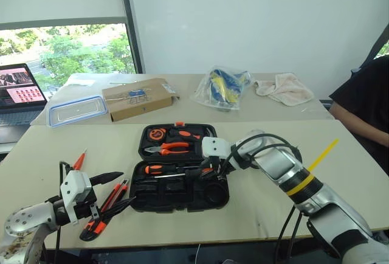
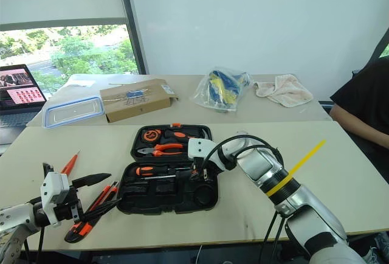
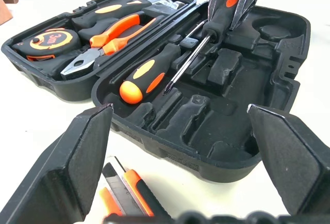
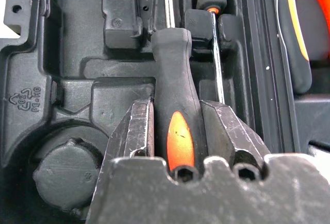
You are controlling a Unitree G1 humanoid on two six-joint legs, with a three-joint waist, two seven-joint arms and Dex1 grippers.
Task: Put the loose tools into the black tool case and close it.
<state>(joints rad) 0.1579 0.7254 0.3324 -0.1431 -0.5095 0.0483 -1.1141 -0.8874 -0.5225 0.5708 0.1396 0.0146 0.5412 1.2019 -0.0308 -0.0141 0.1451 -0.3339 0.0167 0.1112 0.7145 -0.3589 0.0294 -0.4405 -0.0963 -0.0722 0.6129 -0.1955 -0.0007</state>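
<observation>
Case: the black tool case (image 1: 182, 166) lies open at the centre of the surface (image 1: 340, 173), lid half at 12 o'clock.
Already in: one black-and-orange screwdriver (image 3: 149, 72) sits in a slot of the near half; pliers (image 1: 170, 148) and a tape measure (image 1: 157, 134) fill the lid half.
In hand: the right end effector (image 4: 178, 126) is clamped on a second black-and-orange screwdriver (image 4: 175, 79), handle between its fingers, shaft lying along a moulded slot (not yet let go, I'd say).
Left end effector (image 1: 103, 191): spread wide, holding nothing, at 8 o'clock of the case.
Still out: utility knife (image 1: 100, 221) and a small orange screwdriver (image 1: 79, 160) beside it, left of the case.
Remaining: judged well short of half; lid not shut.
Writing: a moulded recycling mark inside the case (image 4: 23, 101); tape measure label reads "3m".
</observation>
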